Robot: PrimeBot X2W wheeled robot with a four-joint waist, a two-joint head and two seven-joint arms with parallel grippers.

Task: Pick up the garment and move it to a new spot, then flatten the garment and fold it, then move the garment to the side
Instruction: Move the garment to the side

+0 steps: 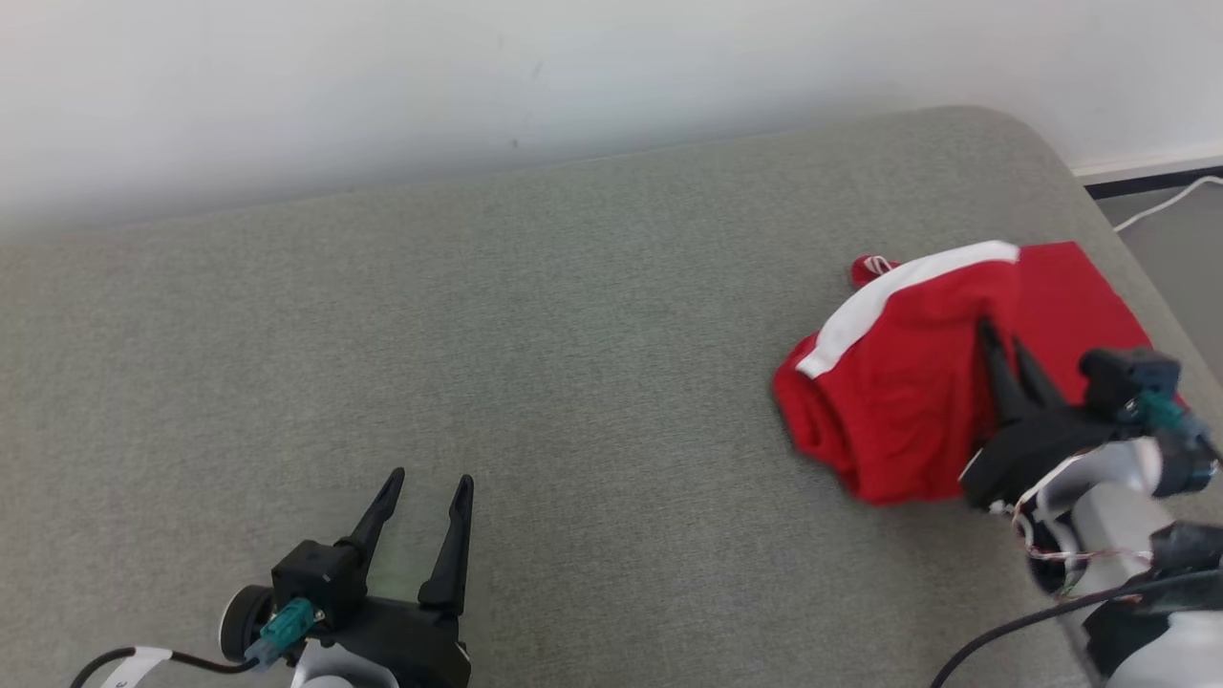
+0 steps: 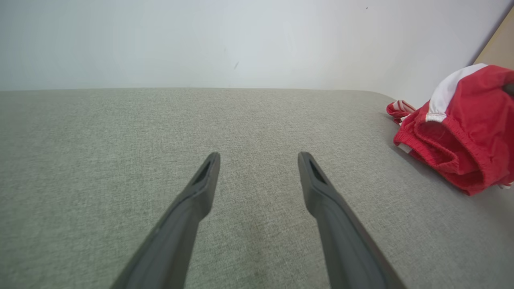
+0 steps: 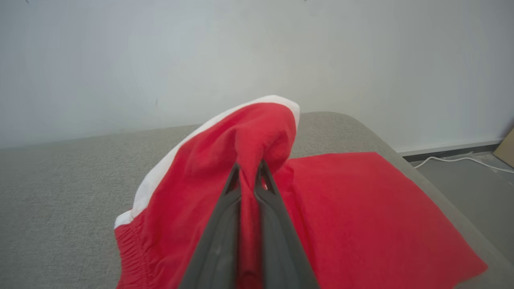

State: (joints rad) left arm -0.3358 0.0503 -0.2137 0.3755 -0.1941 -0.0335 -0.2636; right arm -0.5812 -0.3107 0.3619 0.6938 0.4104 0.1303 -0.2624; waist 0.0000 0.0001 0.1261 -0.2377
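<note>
Item: garment, red shorts with a white stripe down one side and a gathered elastic waistband. Location: far right end of a grey fabric couch, near its rounded back corner and close to the right edge. Condition: crumpled and partly raised. One flat red panel lies spread on the couch toward the right edge, and the striped part is drawn up into a peak above it, with the waistband opening facing the couch's left. A small red-and-white bit pokes out at the back of the heap, just beside the stripe. Right gripper: fingers pressed together on a fold of red cloth at the top of the peak. In the right wrist view the fabric runs down between both fingers and drapes off to either side. Left gripper: at the near left of the couch, well apart from the garment, fingers spread wide with bare couch fabric seen between them, tips pointing toward the wall. Whether the tips touch the couch cannot be told. Surroundings: plain white wall directly behind the couch; grey floor past the right end; a white cable lying on that floor near the skirting, which is white with a dark strip beneath.
</note>
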